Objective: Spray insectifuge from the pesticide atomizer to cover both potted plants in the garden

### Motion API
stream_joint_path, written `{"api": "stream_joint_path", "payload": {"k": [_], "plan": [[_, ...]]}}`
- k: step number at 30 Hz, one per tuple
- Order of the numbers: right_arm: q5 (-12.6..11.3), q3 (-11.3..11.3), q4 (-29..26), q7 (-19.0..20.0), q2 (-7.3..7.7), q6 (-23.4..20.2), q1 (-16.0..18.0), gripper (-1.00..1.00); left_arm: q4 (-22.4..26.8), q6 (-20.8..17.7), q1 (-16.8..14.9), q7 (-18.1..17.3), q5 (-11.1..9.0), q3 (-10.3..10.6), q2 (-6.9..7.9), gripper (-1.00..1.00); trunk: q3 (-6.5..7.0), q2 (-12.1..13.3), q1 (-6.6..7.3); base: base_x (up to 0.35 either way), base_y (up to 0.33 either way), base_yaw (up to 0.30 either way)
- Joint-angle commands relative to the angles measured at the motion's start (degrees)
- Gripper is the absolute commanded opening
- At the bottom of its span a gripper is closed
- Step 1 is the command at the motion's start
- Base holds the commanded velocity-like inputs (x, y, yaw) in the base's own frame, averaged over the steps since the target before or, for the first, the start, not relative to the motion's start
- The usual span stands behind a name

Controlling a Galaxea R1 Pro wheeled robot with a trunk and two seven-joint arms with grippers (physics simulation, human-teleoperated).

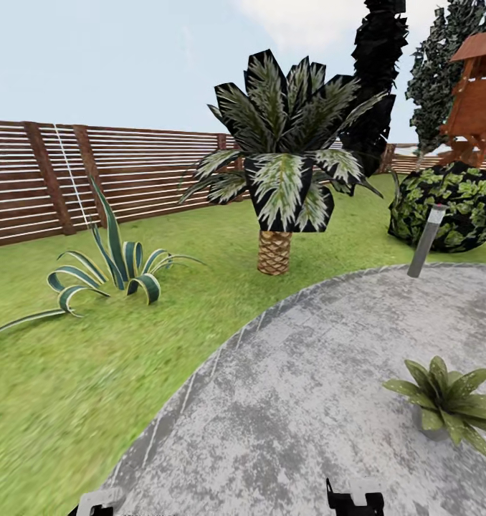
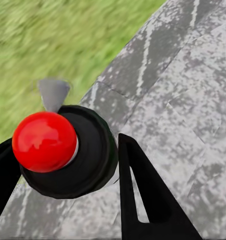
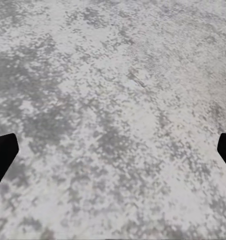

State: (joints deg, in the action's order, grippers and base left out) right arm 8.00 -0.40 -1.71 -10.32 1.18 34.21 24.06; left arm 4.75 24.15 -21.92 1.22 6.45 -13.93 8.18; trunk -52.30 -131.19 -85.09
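Note:
The pesticide atomizer (image 2: 88, 155) appears from above in the left wrist view: a dark round body, a red cap and a small grey nozzle. My left gripper (image 2: 68, 170) is shut on it, with a black finger (image 2: 138, 195) against each side, above the patio's edge by the grass. A potted plant (image 1: 444, 401), a low speckled rosette in a grey pot, stands on the stone patio (image 1: 307, 387) at the right of the head view. My right gripper (image 3: 113, 155) hangs open over bare stone. Parts of both arms peek in at the head view's lower edge.
A thick-trunked palm (image 1: 279, 179) stands on the lawn ahead, and a striped agave-like plant (image 1: 114, 269) grows to the left. A grey lamp post (image 1: 426, 240) and a round bush (image 1: 451, 204) are at the right. The slat fence (image 1: 92, 175) closes the back.

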Motion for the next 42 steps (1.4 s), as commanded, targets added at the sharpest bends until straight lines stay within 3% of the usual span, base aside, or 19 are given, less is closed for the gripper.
{"api": "stream_joint_path", "payload": {"k": [1,42], "plan": [[0.62,-0.04,0.04,-0.49,-0.02,0.07,0.02,1.00,-0.09,0.24,-0.07,0.19,0.60,-0.40,-0.01,-1.00,-0.05,-0.02,0.01,0.156,0.000,0.280],[0.70,-0.04,0.04,-0.49,-0.04,0.07,0.02,1.00,-0.09,0.45,0.56,0.28,-0.04,-0.57,0.08,-1.00,-0.05,-0.02,0.01,0.307,0.149,0.280]]}}
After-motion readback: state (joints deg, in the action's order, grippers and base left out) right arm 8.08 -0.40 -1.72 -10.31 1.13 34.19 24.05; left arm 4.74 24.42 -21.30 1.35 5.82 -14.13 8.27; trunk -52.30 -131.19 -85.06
